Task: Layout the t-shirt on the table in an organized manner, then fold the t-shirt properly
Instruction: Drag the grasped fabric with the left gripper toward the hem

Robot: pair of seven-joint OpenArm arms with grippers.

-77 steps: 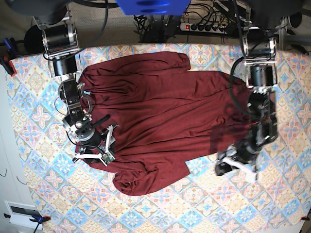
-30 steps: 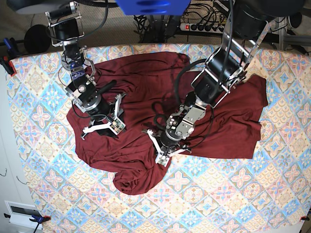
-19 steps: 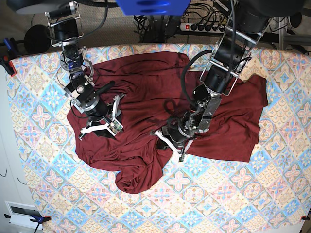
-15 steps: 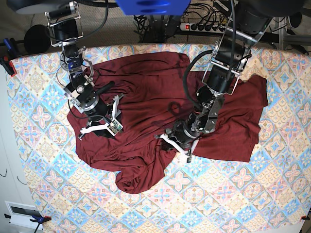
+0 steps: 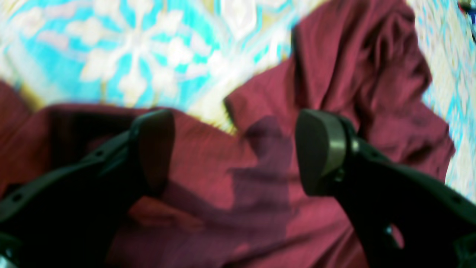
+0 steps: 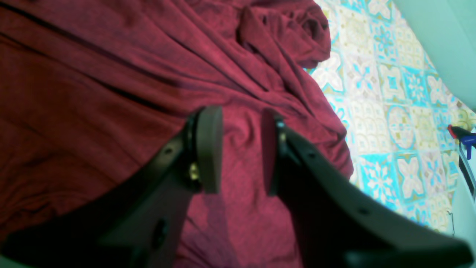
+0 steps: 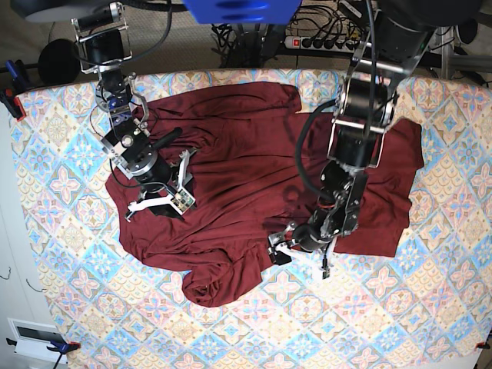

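Left tool [image 5: 234, 149]: jaws spread wide, empty, over hem at lower centre of base view. Right tool [image 6: 238, 156]: jaws narrowly parted, nothing pinched. T-shirt [image 7: 246, 177] rumpled across desk [image 7: 369, 323]. Step judged: layout. Next: hem to be gripped, drawn flat.

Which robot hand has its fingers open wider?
The left gripper, over the t-shirt edge by the table. Its fingers stand far apart; the right gripper shows only a narrow gap.

The dark red t-shirt [image 7: 246, 165] is lying crumpled and spread out across the middle of the flowery table [image 7: 430, 300].
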